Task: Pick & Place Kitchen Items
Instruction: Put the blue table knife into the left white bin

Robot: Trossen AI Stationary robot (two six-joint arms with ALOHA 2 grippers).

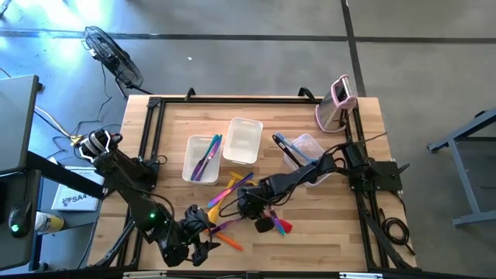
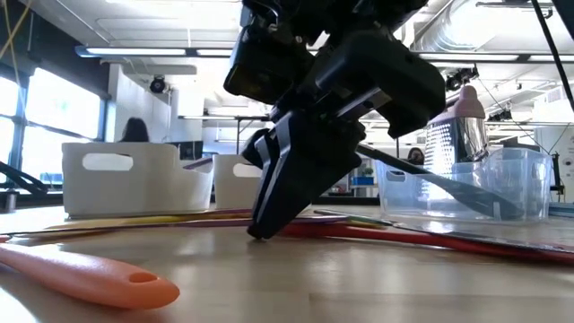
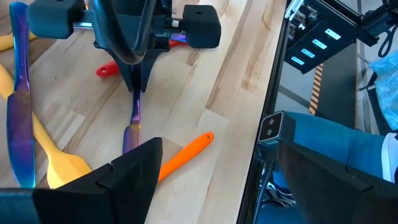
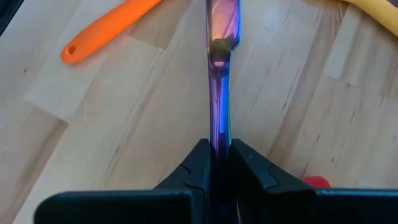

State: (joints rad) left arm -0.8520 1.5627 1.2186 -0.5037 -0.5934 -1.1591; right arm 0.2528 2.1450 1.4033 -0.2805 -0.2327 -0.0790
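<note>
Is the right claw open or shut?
Shut: the right claw pinches the purple utensil, its fingers pressed against the handle on both sides.

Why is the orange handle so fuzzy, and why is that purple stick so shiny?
Low view: the orange handle lies too near the lens, so it blurs. Right wrist view: the purple stick, pinched in the right gripper, has a shiny, rainbow-coloured metal finish.

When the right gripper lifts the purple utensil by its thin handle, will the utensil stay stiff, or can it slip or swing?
The purple utensil looks like shiny metal, so probably stiff. The right gripper is shut on its narrow, glossy handle, so it might swivel or slip.
</note>
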